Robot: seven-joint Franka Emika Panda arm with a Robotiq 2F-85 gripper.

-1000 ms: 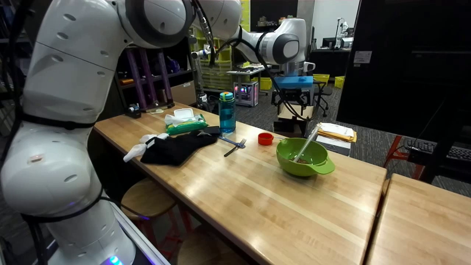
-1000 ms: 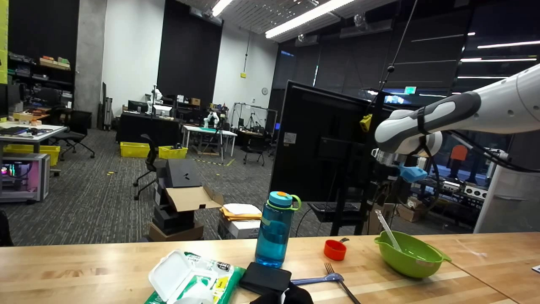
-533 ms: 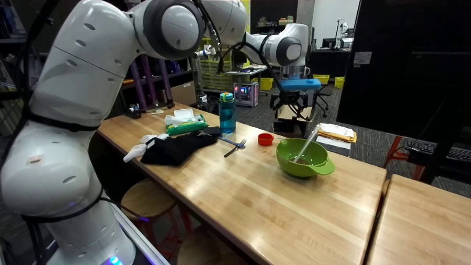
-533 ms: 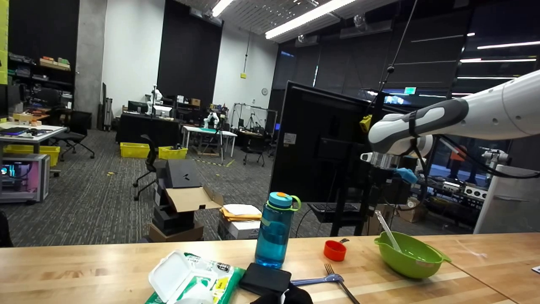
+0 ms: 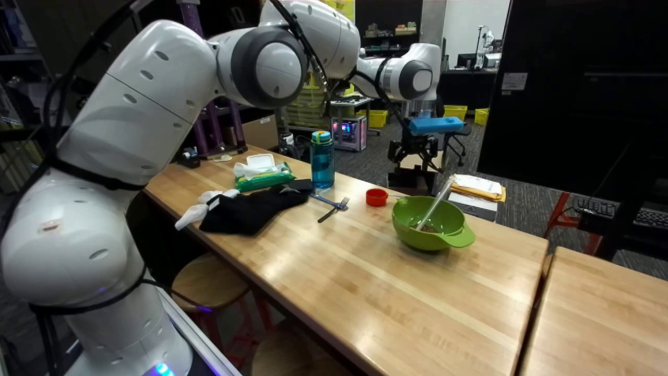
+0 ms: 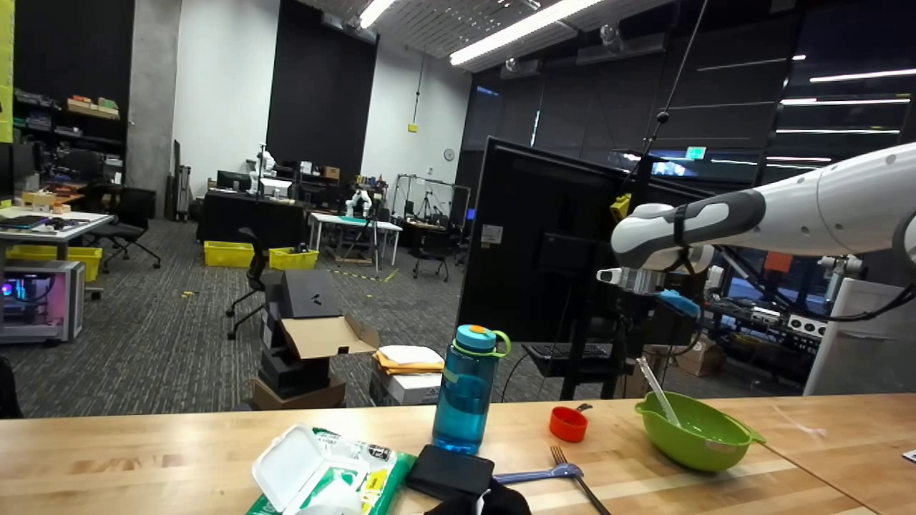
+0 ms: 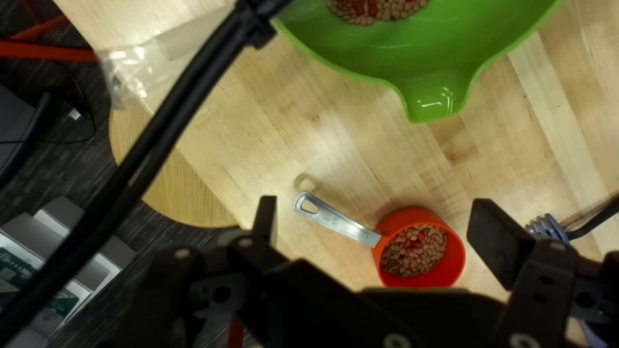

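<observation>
Dark striped carpet [image 6: 179,343] lies all over this large room, and before it stretches the tabletop [image 5: 334,292], made of pale, glossy wooden strips. On it sits one round red measuring cup [image 7: 447,271], smooth as plastic, with a flat metal handle [image 7: 336,220] which has a slot near its end; small brown and red grains [image 7: 418,251] lie inside. Near the cup stands a green bowl [image 7: 425,48] with curved wall and pouring lip, and a clear stick-like object [image 5: 434,206] leans on its rim. The end effector [image 7: 375,220] has its two dark, blocky fingers [image 7: 488,237] wide apart. The cup lies lower, apart from it; in the wrist view it appears between the fingers, and the handle points toward one of them.
</observation>
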